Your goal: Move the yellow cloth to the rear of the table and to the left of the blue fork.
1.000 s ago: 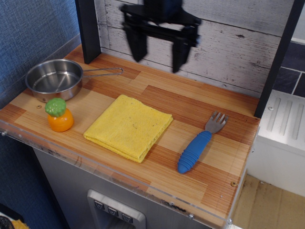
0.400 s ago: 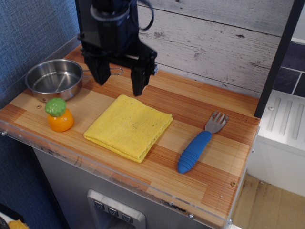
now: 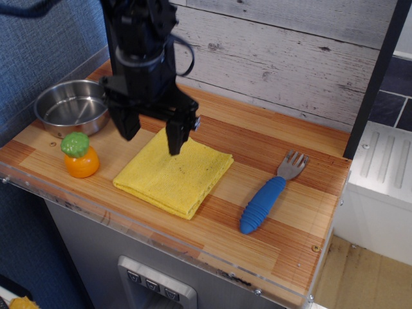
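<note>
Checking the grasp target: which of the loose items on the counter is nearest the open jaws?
The yellow cloth: the gripper hangs at its rear-left edge, while the orange toy, pan and blue fork lie farther away.

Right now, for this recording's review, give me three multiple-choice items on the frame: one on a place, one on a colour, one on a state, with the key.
1. Where does the blue fork lie relative to the yellow cloth?
A. On top of it
B. To its right in the picture, apart from it
C. Inside the pan

2. What colour is the cap of the orange toy at the table's front left?
A. Green
B. Red
C. White

3. How is the gripper set?
A. Shut on the fork
B. Shut on the cloth
C. Open, fingers spread over the cloth's rear left part

Key: 1 B, bare wood shows between cloth and fork. 2 A, a green top sits on the orange body. 3 C, the two dark fingers stand apart with nothing between them; whether they touch the cloth cannot be told.
</note>
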`<state>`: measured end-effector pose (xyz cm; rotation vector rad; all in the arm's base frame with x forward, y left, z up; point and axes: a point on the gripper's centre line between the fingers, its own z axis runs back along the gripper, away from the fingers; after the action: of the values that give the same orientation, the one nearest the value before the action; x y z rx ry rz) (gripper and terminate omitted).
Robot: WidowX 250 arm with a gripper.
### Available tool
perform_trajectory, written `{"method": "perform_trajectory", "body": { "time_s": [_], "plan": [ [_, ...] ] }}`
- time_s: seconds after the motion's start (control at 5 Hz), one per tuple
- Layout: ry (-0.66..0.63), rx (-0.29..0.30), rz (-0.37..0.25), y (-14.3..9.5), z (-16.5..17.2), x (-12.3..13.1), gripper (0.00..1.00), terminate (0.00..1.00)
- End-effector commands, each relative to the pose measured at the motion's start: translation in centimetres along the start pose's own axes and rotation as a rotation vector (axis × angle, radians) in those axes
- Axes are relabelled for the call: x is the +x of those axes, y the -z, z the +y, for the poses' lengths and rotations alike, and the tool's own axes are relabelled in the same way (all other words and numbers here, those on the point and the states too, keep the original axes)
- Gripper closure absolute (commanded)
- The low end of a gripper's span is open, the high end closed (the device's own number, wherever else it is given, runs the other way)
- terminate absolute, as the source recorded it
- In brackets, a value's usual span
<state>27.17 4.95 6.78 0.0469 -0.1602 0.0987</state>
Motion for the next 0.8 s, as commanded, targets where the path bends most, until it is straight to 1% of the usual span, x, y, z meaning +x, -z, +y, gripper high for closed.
{"method": "perform_trajectory", "body": {
  "time_s": [0.0,0.4,0.6],
  "plan": [
    [0.005,-0.002,-0.029,1.5,0.6,-0.1,0.0,0.0],
    [0.002,0.011,0.013,3.4,-0.5,-0.3,0.0,0.0],
    [-0.001,0.002,0.03,4.4,-0.9,-0.4,0.0,0.0]
  ]
}}
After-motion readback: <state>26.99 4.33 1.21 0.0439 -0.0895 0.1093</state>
